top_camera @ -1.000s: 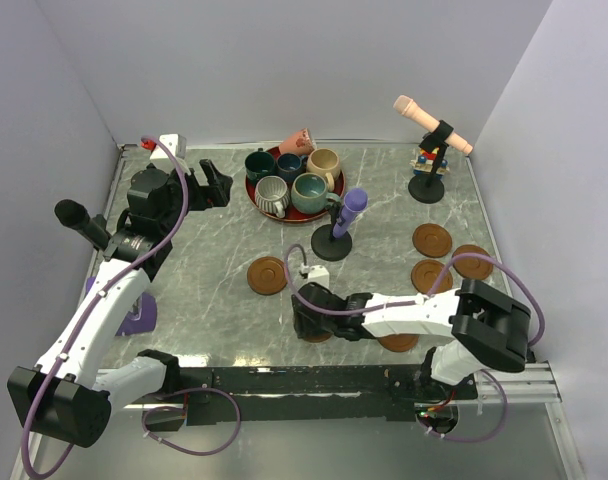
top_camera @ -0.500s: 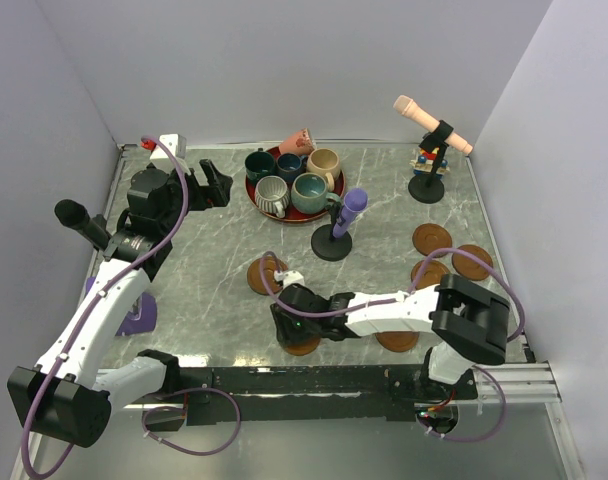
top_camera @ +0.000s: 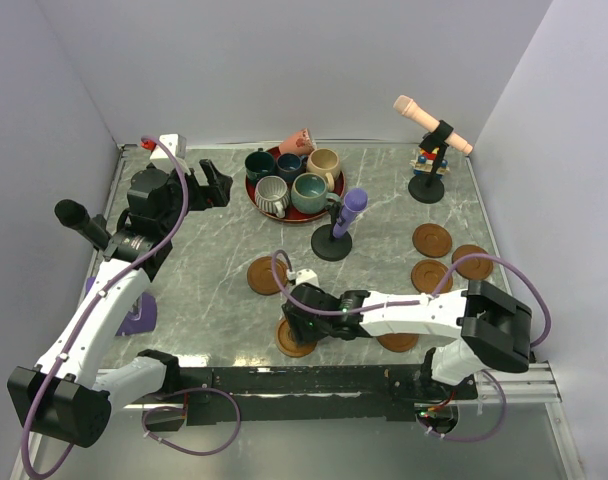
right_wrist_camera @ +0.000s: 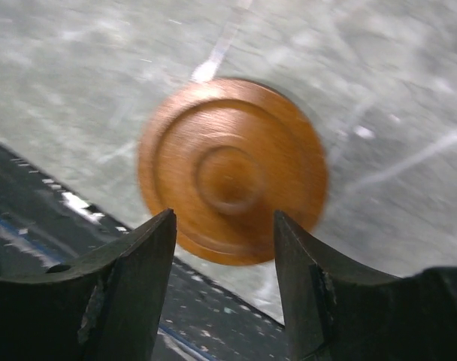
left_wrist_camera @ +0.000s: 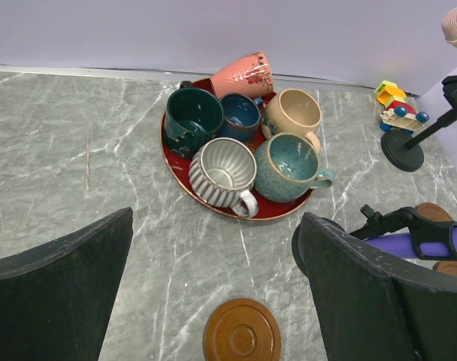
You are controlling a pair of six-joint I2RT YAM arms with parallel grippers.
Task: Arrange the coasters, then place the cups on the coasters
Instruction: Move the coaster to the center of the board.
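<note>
Six cups stand crowded on a red plate [top_camera: 252, 190] at the back: grey ribbed [top_camera: 271, 195], teal [top_camera: 310, 192], beige [top_camera: 323, 163], dark green [top_camera: 259, 164], dark blue [top_camera: 290, 165], and a pink one [top_camera: 299, 141] tipped against the rim. Several coasters lie flat: one [top_camera: 295, 338] by the front edge, one [top_camera: 265, 276] mid-table, the others [top_camera: 433, 239] at the right. My right gripper [top_camera: 304, 318] hovers open just over the front coaster [right_wrist_camera: 232, 169], which lies free beyond its fingertips [right_wrist_camera: 164, 226]. My left gripper [top_camera: 214, 182] hangs wide open left of the plate [left_wrist_camera: 277, 207], holding nothing.
A purple microphone [top_camera: 350, 208] on a black base [top_camera: 332, 245] stands between plate and coasters. A peach microphone [top_camera: 432, 125] on a stand and a toy block figure [top_camera: 425, 157] sit back right. A black microphone [top_camera: 79, 222] is at the left wall.
The right gripper carried a coaster leftward along the front edge, then its jaws widened and it drew back a little, leaving the coaster lying on the table. The left arm stayed still.
</note>
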